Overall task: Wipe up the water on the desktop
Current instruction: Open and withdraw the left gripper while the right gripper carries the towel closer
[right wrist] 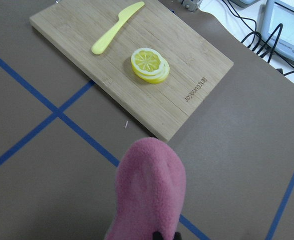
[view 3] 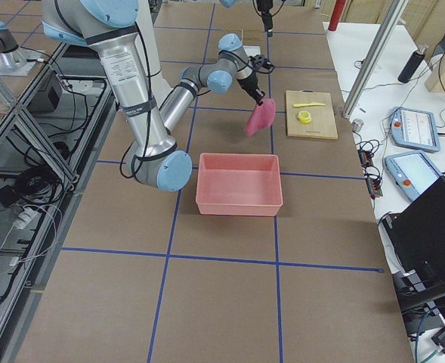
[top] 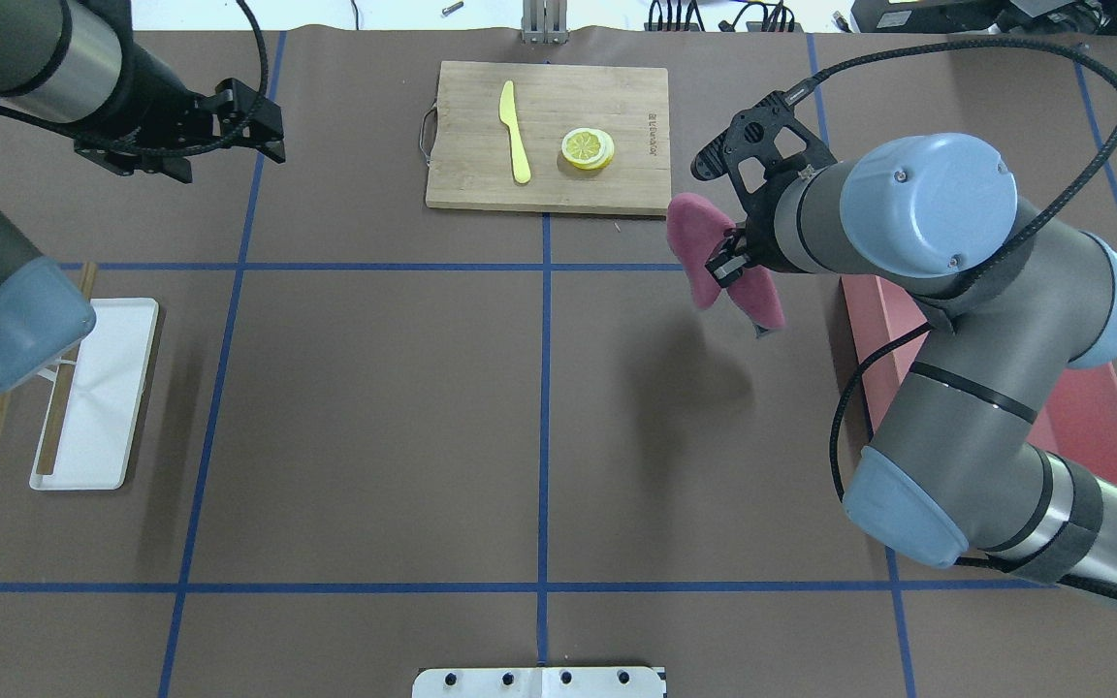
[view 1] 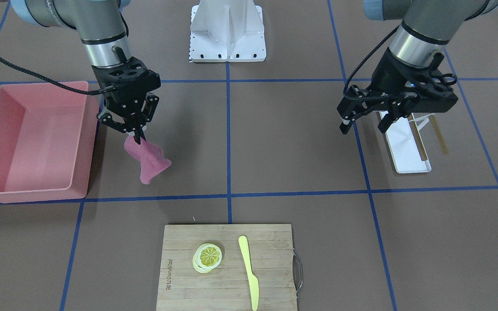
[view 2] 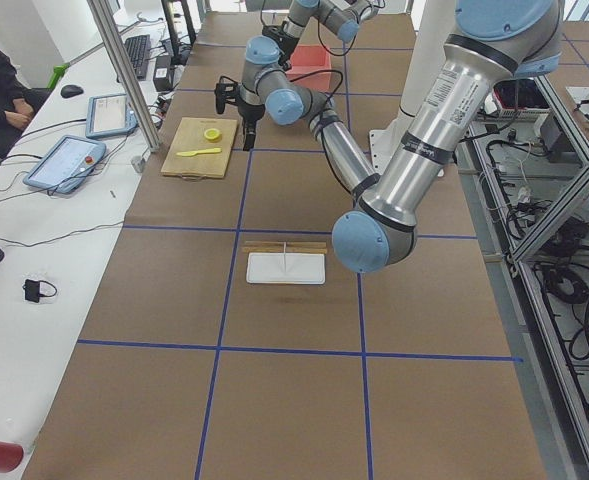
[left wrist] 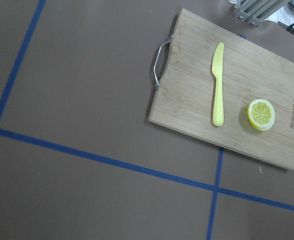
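Observation:
The desktop (view 1: 296, 142) is a matte brown tabletop marked with blue tape lines; I see no water on it. My right gripper (view 1: 137, 137) is shut on a pink fleece cloth (view 1: 149, 162), which hangs from it above the desktop beside the pink bin. The cloth also shows in the overhead view (top: 692, 240) and the right wrist view (right wrist: 149, 195), just short of the cutting board's corner. My left gripper (view 1: 363, 125) is open and empty, held above bare tabletop between the cutting board and the white tray on the other side of the table.
A pink bin (view 1: 28, 138) stands by the right arm. A bamboo cutting board (view 1: 227, 268) holds lemon slices (view 1: 208, 257) and a yellow knife (view 1: 249, 272). A white tray (view 1: 404, 149) with chopsticks lies under the left arm. A white base plate (view 1: 228, 32) sits at the robot's side.

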`<move>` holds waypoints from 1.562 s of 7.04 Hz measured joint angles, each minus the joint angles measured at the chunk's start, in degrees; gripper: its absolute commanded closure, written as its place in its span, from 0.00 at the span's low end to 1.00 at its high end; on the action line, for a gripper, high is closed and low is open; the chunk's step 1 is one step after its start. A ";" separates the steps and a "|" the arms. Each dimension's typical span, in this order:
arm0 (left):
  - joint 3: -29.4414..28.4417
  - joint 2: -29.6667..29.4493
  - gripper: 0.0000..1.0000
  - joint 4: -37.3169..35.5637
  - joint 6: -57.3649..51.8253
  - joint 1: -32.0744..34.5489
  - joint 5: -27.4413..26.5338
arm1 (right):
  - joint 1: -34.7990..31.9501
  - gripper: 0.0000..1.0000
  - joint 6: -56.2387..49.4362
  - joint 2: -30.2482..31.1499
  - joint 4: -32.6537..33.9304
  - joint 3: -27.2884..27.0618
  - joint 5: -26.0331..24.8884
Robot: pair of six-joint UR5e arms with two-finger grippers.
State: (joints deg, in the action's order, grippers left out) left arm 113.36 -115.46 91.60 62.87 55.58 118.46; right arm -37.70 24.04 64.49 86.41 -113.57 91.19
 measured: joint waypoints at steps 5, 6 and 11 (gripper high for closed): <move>0.51 6.88 0.02 0.41 -1.20 3.00 -1.33 | 3.10 1.00 -3.56 0.14 0.87 8.38 -3.47; 0.40 7.31 0.02 0.38 -1.60 3.18 -1.37 | 4.34 1.00 -3.94 0.14 0.88 10.07 -3.43; -0.56 10.16 0.02 -1.05 -13.17 8.49 -0.80 | 13.86 1.00 0.40 -0.58 0.80 9.63 2.48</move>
State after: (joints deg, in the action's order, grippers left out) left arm 112.80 -105.31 90.55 49.70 64.07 117.66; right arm -23.85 24.44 63.92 87.21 -103.94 93.67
